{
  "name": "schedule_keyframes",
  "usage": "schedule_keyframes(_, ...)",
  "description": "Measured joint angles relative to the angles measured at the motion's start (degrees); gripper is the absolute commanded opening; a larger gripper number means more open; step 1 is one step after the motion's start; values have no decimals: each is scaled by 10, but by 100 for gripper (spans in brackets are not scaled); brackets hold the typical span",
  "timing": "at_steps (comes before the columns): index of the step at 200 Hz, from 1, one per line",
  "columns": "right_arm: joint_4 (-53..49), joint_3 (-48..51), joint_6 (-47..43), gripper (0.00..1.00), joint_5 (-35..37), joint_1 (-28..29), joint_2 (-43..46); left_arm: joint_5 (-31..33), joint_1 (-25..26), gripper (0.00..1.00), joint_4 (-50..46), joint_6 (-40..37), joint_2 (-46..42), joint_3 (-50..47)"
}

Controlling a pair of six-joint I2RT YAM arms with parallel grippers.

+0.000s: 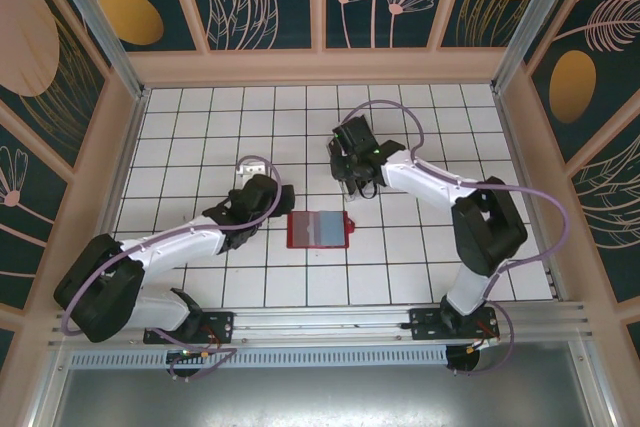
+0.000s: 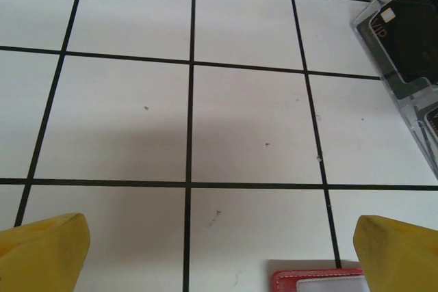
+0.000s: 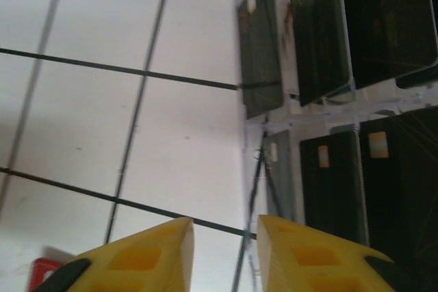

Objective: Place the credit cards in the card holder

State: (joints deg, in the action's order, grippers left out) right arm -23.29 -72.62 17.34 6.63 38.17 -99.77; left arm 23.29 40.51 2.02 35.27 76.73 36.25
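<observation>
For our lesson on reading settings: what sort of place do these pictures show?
Probably a robot test booth: two robot arms bolted to a metal rail, a white gridded table, and leaf-patterned wall panels closing it in.

The card holder [image 1: 318,230] lies on the desk [image 1: 200,127], between the two arms. Behind it, a little to the right, stands the rack [image 3: 265,124], with the credit cards [image 3: 383,18] in its slots. The left gripper [image 2: 219,258] is at the left of the holder, and the right gripper [image 3: 226,251] is near the rack.
</observation>
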Motion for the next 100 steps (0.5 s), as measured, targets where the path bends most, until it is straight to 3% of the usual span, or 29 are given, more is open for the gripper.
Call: schedule_keyframes(100, -57, -49, -36, 27, 90, 1, -78, -16, -12, 99, -4, -12, 0, 12)
